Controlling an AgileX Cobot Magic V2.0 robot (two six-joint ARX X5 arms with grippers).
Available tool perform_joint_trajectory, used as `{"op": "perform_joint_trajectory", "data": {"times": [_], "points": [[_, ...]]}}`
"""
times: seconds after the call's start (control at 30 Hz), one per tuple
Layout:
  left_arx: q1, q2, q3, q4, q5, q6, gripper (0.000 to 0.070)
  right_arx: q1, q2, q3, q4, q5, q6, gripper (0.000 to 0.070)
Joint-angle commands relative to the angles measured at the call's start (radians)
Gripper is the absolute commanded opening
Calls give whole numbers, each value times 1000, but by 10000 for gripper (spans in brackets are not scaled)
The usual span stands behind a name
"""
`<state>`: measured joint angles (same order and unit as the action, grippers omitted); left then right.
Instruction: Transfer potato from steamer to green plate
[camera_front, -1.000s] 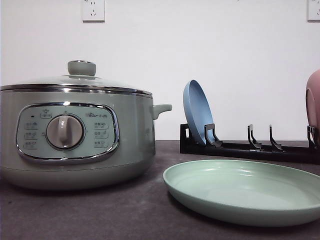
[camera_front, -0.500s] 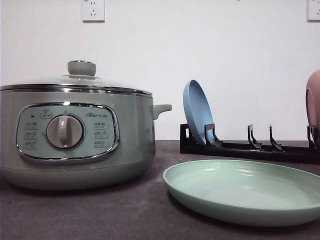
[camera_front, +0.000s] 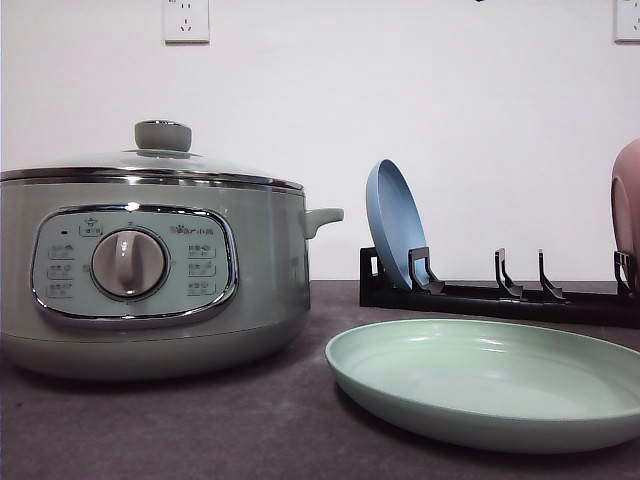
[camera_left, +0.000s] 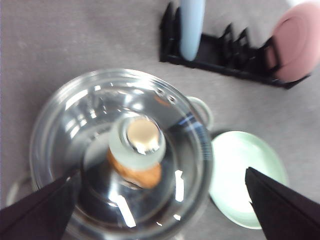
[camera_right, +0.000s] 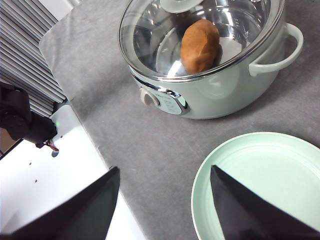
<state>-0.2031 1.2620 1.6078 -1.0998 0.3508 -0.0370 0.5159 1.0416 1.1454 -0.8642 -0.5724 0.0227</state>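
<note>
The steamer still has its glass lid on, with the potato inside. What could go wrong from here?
1. The lid covers the potato in the steamer; reaching in without lifting it by the knob would hit glass.
2. The lifted lid needs a place: the green plate lies close beside the steamer and could be blocked or knocked.
</note>
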Motion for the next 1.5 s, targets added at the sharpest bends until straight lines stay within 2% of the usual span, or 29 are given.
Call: {"op": "perform_joint_trajectory", "data": {"times": [0.0,0.23,0.5,0.93,1.03,1.17,1.23,1.47], "points": [[-23,60,67,-12,-34,25,671,5,9,18,3,-3,-12,357],[-114,233,179,-64,-140,52,671,5,9,18,3,-3,-12,357],[-179,372,186,-91,-258,78,671,5,9,18,3,-3,-12,357],[-210,472,186,-86,-284,78,661,5,9,18,3,0,-12,357],[-210,472,186,-81,-285,78,620,5,9,18,3,1,-13,357],[-210,473,186,-84,-285,78,616,5,9,18,3,4,-16,357],[-210,475,186,-84,-285,78,592,5,9,18,3,5,-16,357],[-211,494,186,-91,-285,77,587,5,9,18,3,4,-15,357]]}}
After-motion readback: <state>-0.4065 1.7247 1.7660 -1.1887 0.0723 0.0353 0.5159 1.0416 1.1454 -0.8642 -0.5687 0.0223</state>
